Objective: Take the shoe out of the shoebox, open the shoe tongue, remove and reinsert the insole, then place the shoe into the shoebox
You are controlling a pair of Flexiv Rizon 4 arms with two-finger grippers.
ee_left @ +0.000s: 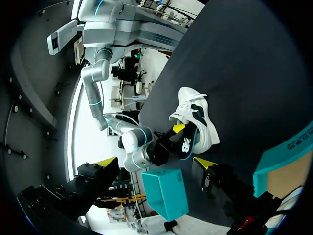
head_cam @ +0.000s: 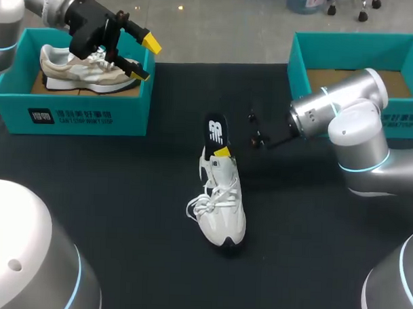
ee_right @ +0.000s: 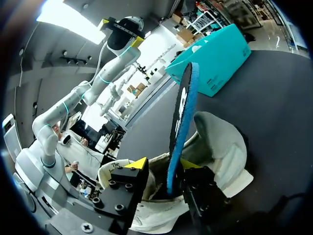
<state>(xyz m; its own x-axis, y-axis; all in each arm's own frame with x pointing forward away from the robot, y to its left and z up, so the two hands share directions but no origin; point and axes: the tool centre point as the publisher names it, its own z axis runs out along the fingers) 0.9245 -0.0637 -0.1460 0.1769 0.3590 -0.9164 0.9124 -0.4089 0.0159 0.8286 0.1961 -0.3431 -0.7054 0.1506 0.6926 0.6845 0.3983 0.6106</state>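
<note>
While one insole (head_cam: pixel 215 130) juts from one, two shoes (head_cam: pixel 223 204) (head_cam: pixel 87 70), two shoeboxes (head_cam: pixel 72 113) (head_cam: pixel 359 46)

Two shoeboxes are counted: the left shoebox (head_cam: pixel 72 116) and the right shoebox (head_cam: pixel 346 49). Two shoes are seen: the beige shoe (head_cam: pixel 87 69) and the white shoe (head_cam: pixel 223 204). One insole (head_cam: pixel 215 131) is found. Two tools are counted: left tool (head_cam: pixel 146 59), right tool (head_cam: pixel 221 152).

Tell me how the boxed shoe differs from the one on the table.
The beige shoe sits in the teal shoebox; the white shoe stands on the black table. The white shoe has a black insole sticking out; the beige shoe shows none. Both are sneakers.
</note>
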